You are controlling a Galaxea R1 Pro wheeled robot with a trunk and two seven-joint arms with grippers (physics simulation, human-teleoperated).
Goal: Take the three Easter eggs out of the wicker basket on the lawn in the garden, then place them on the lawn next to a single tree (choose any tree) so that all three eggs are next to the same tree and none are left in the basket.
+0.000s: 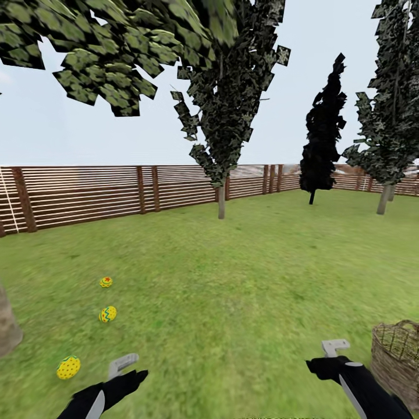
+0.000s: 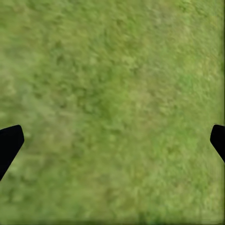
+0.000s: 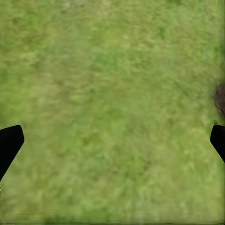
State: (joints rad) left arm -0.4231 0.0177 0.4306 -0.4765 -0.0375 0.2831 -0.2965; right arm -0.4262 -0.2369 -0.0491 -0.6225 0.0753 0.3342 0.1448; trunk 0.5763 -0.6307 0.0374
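Item: Easter egg with red dots. On the lawn, left of the head view, farthest of the three from the robot. Lying free on the grass.

Item: Easter egg with teal zigzag. On the grass near the first egg and closer to the robot. Apart from it, not touching.

Item: Easter egg with green specks. On the grass, nearest the robot, near the left gripper but clear of it.

Item: tree trunk. Thick pale grey-brown base at the left edge of the head view. The three eggs lie in a loose line to its right, the speckled one closest; all look near enough to count as next to this tree, though the trunk is cut off by the frame, so the spacing is a judgement.

Item: wicker basket. Lower right corner, on the grass just beside the right arm, well apart from the eggs. The visible part of its interior shows no egg; part of it is out of frame.

Item: left gripper. Fingers spread wide, nothing between them; its wrist camera looks down at bare grass.

Item: right gripper. Fingers likewise apart and empty, over grass, with a brown edge of the basket at the side of its wrist view.

Status: all three eggs out and set by one tree. Judged complete or nearly so; nothing evidently left but to confirm the basket is empty.
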